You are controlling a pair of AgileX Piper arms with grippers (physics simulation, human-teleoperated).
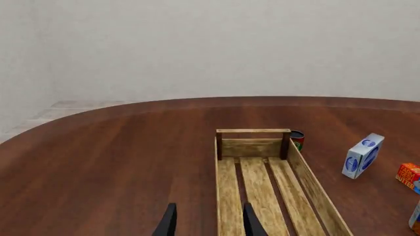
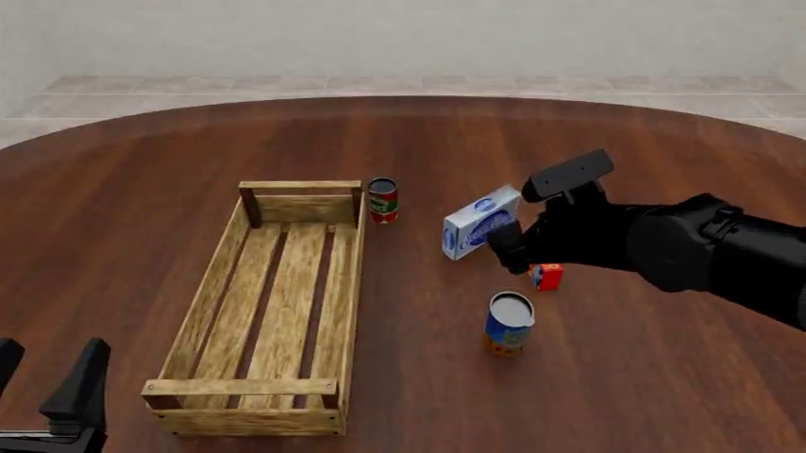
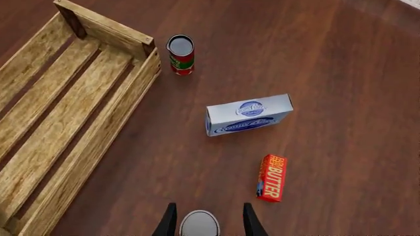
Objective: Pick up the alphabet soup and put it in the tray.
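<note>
The alphabet soup (image 2: 509,324) is seen upright on the tabletop (image 2: 655,377), right of the tray (image 2: 208,288). The right gripper (image 3: 208,221) is held above it, fingers apart. A descent and closing are judged next.

The round dark reddish-brown wooden bench (image 2: 151,189) looks smooth with a soft sheen. The long pale slatted wooden tray (image 2: 202,311) looks matt, its grain coarse. The blue-labelled cylindrical soup can (image 2: 509,326) has a pale metallic top. The black right end effector (image 2: 507,247) looks matt.
</note>
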